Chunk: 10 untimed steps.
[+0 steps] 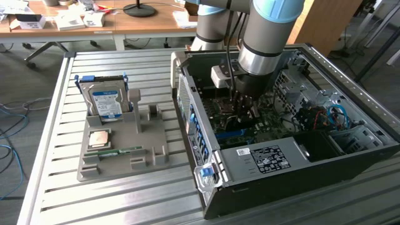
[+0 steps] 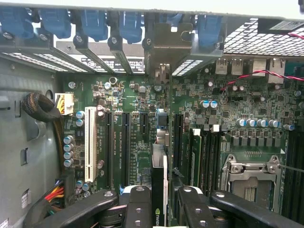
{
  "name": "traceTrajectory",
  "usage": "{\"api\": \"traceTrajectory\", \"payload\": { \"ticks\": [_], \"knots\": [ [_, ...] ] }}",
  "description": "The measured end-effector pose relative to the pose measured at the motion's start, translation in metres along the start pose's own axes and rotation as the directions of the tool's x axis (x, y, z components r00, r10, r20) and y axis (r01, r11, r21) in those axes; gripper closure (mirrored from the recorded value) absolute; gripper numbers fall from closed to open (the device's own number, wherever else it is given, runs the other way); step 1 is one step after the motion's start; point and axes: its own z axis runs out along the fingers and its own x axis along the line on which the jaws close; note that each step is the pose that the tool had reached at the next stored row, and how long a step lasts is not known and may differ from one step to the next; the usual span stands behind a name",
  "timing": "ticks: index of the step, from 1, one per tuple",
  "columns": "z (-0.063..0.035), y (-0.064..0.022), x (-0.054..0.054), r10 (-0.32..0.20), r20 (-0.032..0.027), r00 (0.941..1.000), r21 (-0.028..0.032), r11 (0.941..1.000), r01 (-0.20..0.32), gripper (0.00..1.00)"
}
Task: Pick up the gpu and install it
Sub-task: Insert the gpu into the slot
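Card: thin dark gpu board (image 2: 159,173) edge-on, lower end cut by the frame.
Claw: black metal claw (image 2: 160,194) cropped there too.

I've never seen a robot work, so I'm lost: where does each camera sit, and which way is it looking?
Exterior view: off the arm, above the table, looking down at the open computer case; the arm reaches in.
Wrist view: on the wrist, inside the case, facing the motherboard; the gripper clamps the gpu.
Shared: the motherboard.

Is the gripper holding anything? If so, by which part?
Yes, the gpu. The gripper clamps the card by its two flat faces, at the edge turned away from the motherboard.
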Motion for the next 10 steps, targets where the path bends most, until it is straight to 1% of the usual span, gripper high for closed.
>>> {"api": "traceTrajectory", "payload": {
  "ticks": [6,10],
  "knots": [
    [0.0000,0.0007,0.0000,0.000,0.0000,1.0000,-0.0002,1.0000,0.000,0.74],
    [-0.0001,0.0006,0.0001,0.000,-0.0001,1.0000,-0.0023,1.0000,0.000,0.74]
  ]
}}
